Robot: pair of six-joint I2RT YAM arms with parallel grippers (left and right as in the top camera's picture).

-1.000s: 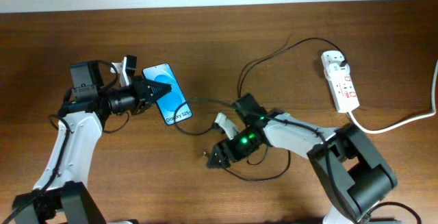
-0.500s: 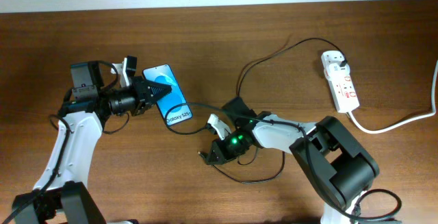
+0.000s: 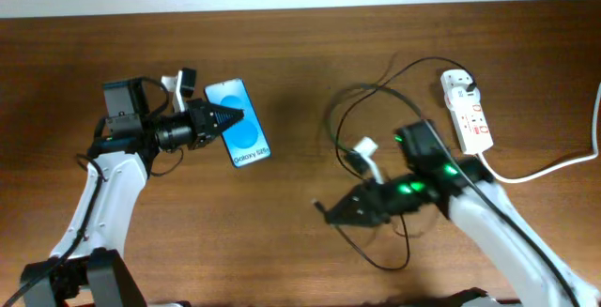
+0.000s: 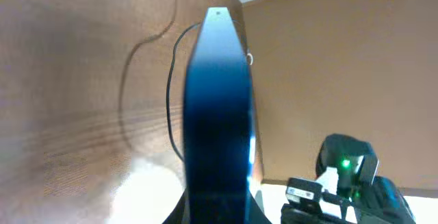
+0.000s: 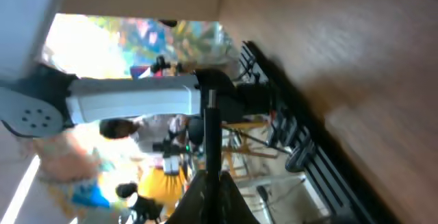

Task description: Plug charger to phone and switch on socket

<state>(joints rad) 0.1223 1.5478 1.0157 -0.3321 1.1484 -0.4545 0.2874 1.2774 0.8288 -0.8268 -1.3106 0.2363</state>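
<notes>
Two grippers are both clenched. Left gripper [image 3: 233, 116] grasps the phone [image 3: 246, 138] by one long side at the table's [image 3: 300, 44] left side, its blue screen facing up. Right gripper [image 3: 324, 214] pinches the thin charger [image 5: 209, 138] near mid-table. Socket [image 3: 468, 112] lies far right, well apart from both

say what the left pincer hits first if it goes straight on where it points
The left pincer, gripping the phone, points right over the table; first would likely be the charger's black cable loop.
</notes>
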